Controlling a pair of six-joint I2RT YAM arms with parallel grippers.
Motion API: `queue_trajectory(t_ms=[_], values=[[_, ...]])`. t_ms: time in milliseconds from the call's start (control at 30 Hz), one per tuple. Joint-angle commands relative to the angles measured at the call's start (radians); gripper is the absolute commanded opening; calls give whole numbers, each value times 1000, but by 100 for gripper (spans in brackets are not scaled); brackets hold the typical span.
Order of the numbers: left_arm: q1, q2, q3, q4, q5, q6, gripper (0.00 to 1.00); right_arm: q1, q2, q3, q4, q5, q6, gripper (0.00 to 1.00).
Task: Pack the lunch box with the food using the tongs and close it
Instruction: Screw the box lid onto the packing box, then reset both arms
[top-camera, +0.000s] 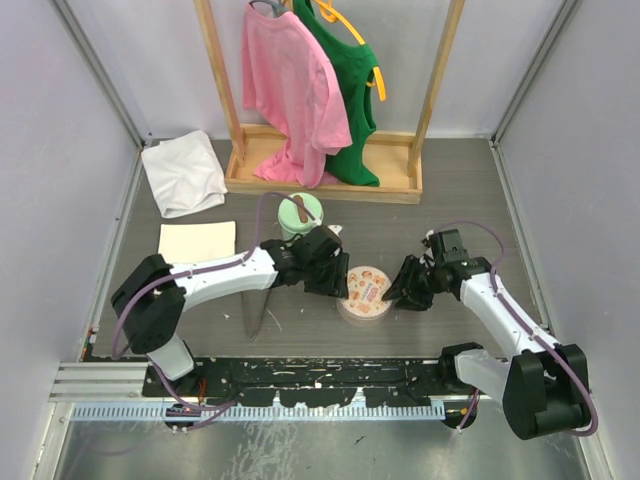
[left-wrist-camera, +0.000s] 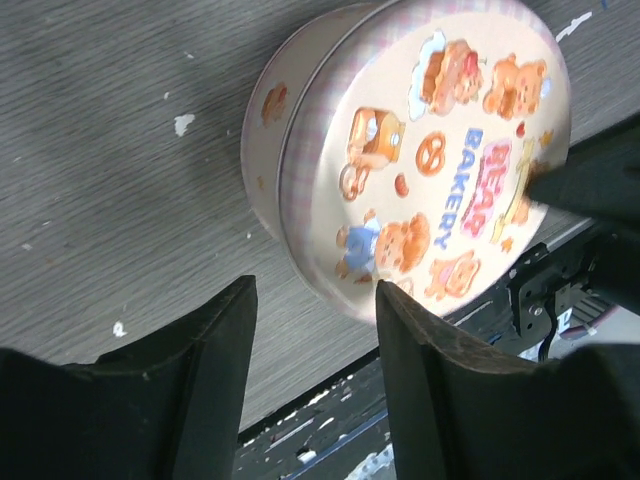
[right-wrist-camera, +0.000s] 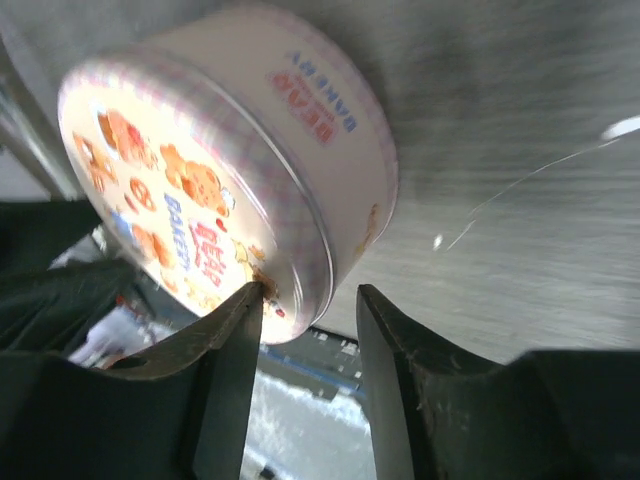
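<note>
Flanking the round lunch box (top-camera: 364, 291), both pincers sat low over the table (top-camera: 480, 200). The box lay midway between the left and right edges, closer to the near edge, with its bear-printed lid (left-wrist-camera: 440, 150) on. The left pincer (top-camera: 335, 283) stood at the box's left side, fingers spread and holding nothing. The right pincer (top-camera: 397, 296) stood at its right side, also spread, one fingertip (right-wrist-camera: 252, 298) against the lid's rim and the other clear of the wall. The tongs (top-camera: 256, 308) lay flat toward the near edge, left of the box, under the left arm. A green tub (top-camera: 300, 213) stood behind the box. A white cloth (top-camera: 183, 172) lay near the far left corner.
</note>
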Motion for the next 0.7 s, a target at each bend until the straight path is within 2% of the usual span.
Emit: queue_trajectory(t_ms=[0, 167, 300, 533, 600, 633, 667], values=[[-4, -119, 8, -25, -95, 19, 55, -1, -47, 110, 20, 220, -16, 49], [-1, -214, 7, -36, -166, 39, 60, -3, -98, 172, 44, 321, -16, 50], [18, -310, -16, -52, -242, 62, 70, -3, -144, 205, 88, 357, -33, 51], [74, -575, -64, -109, -418, 150, 95, -4, -286, 282, 127, 565, -93, 55], [100, -641, -56, -147, -458, 196, 100, -3, -346, 278, 163, 621, -100, 60], [112, -673, -53, -162, -476, 218, 98, -3, -367, 276, 176, 640, -104, 65], [125, -703, -51, -176, -497, 243, 98, -3, -384, 277, 179, 657, -103, 79]])
